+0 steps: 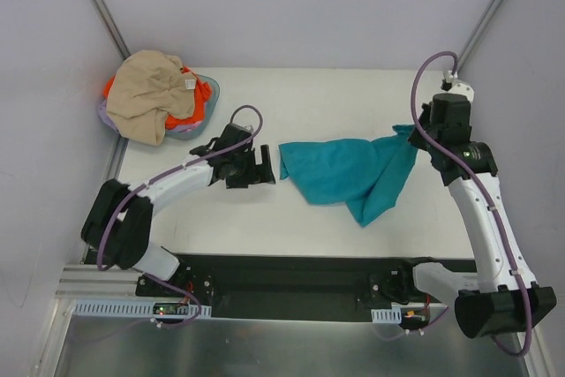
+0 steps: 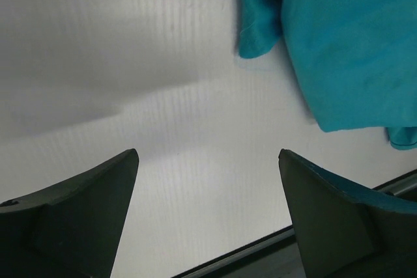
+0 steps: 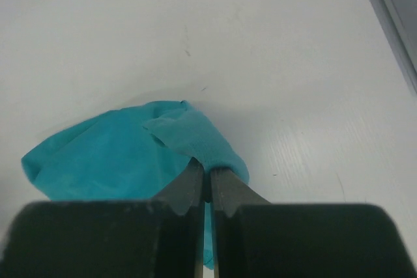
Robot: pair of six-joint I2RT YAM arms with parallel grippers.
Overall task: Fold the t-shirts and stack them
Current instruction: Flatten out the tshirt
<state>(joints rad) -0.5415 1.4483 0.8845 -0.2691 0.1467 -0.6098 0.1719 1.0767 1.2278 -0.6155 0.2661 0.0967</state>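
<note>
One teal-blue t-shirt (image 1: 344, 172) lies bunched on the table (image 1: 265, 218), its right corner pinched in the closed right gripper (image 3: 207, 177). The left gripper (image 2: 208, 154) hangs empty, jaws spread, just beside the shirt's left edge. Flattening is likely the current step; next, the left gripper must seize that edge so both arms draw the cloth taut.

— Where does the lone t-shirt (image 1: 344, 174) lie?
— On the tabletop (image 1: 265, 222), between my two pincers. It is just right of my left pincer (image 2: 207, 154), not touching it, and one corner reaches up into my right pincer (image 3: 208, 177), between its jaws.
— And the others?
— Behind my left pincer and off to its left, well apart, the basket (image 1: 210, 94) sits at the tabletop's far left corner. The top t-shirt (image 1: 150, 90) lies heaped in it, on the lower t-shirt (image 1: 185, 117), spilling over the near rim.
</note>
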